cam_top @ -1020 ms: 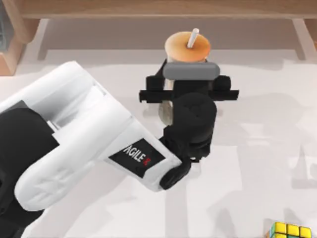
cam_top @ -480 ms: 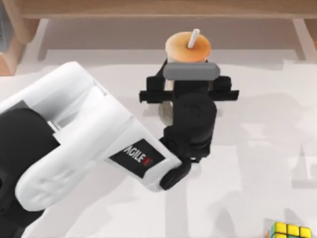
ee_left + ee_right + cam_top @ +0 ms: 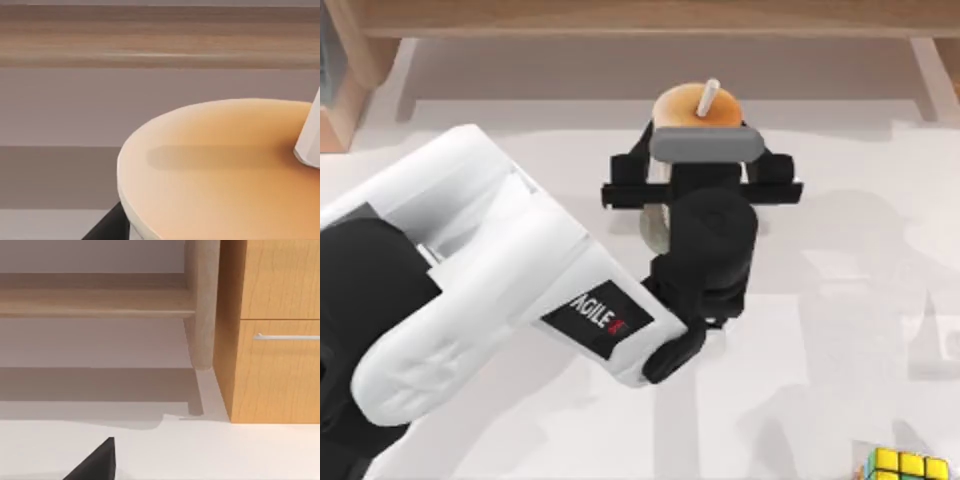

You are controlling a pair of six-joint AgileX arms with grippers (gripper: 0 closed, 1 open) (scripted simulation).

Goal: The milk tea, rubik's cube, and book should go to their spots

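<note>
Left pincer, top view: set against the near side of the milk tea, its black cross-bar spanning the cup body just under the orange lid, a finger end showing at each side of the cup. The fingers appear to have just begun to open, letting go of the cup, though the contact itself lies hidden beneath the grey wrist housing. The milk tea stands upright toward the far middle of the desk, just before a low wooden shelf that runs along the far edge; its white straw rises from the lid and leans slightly.

Left arm: the black wrist section runs from the pincer back toward the near side, then joins a white forearm bearing the AgileX label. This forearm stretches diagonally to the near left, where it meets a bulky white and black elbow. The arm reaches far forward, with the pincer pointed away from the base and level with the cup.

Left wrist view: the orange lid is seen from close above, with the straw base at one edge and a dark finger beside the rim.

Rubik's cube: at the near right edge of the desk, well apart from the cup, partly cut off.

Right wrist view: a dark fingertip of the right pincer over the white desk, facing a wooden cabinet with a drawer handle; whether this pincer is apart or together cannot be told.
</note>
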